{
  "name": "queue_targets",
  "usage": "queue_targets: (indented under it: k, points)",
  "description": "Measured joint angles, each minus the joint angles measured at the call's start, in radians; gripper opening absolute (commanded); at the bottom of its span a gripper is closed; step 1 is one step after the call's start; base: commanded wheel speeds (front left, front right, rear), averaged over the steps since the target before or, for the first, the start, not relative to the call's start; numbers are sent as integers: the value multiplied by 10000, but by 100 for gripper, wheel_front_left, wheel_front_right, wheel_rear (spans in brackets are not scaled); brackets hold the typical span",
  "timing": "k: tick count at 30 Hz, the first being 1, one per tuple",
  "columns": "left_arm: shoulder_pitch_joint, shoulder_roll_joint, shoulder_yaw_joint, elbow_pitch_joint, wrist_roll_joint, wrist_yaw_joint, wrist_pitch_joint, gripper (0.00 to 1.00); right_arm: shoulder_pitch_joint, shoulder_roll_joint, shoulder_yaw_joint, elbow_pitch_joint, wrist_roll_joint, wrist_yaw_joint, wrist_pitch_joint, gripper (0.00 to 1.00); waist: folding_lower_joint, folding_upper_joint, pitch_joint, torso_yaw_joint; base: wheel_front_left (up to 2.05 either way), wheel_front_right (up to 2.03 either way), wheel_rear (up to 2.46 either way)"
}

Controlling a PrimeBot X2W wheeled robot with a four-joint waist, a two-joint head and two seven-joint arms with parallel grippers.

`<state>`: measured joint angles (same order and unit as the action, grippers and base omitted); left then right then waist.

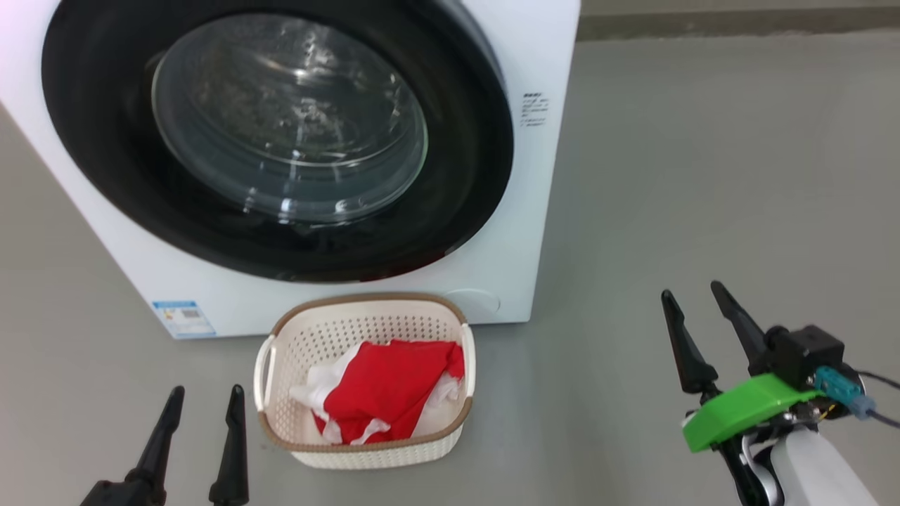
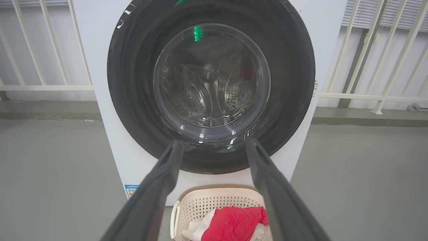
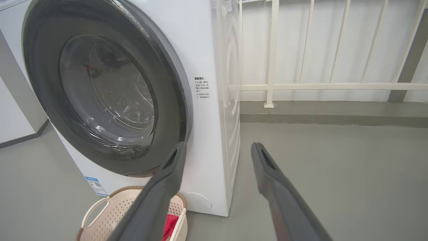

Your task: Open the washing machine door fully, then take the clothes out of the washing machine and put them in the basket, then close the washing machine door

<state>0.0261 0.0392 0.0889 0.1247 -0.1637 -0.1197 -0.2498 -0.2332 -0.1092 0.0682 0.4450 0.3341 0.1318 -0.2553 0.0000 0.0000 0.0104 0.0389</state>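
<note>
glossy black door rim (image 1: 105, 161), clear glass window (image 1: 288, 119), perforated plastic basket (image 1: 316, 337), soft red cloth (image 1: 387, 386)

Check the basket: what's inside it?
Inside the basket lie the clothes: bright red fabric with white parts, crumpled together. They cover the bottom, so anything underneath cannot be seen.

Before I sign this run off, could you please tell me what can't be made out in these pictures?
Head view: top of the washing machine door is cut off by the frame edge.
Head view: the basket bottom is hidden under the clothes.
Head view: the sticker print is too small to read.
</note>
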Motion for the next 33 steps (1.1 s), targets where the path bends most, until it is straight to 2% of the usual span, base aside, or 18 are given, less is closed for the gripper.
queue_targets:
  k: [11, 29, 30, 33]
  points:
    - [588, 63, -148, -215, 146, -40, 0, 100, 1869, -117, -205, -1770, 443, 0, 0, 100, 0, 0, -710, -335, 0, 0, 0]
    - [1039, 111, -173, -140, 0, -42, 0, 100, 2311, -4, -276, -1904, 443, 0, 0, 100, 0, 0, -1107, -457, 0, 0, 0]
    - [1040, 115, -169, -148, -8, -42, 0, 0, 2319, -4, -272, -1900, 443, 0, 0, 0, 0, 0, -1118, -449, 0, 0, 0]
    - [1106, 12, -213, 203, -10, -36, 33, 0, 2477, 102, -226, -1569, 439, 0, 2, 0, 0, 0, -1124, -449, 0, 0, 0]
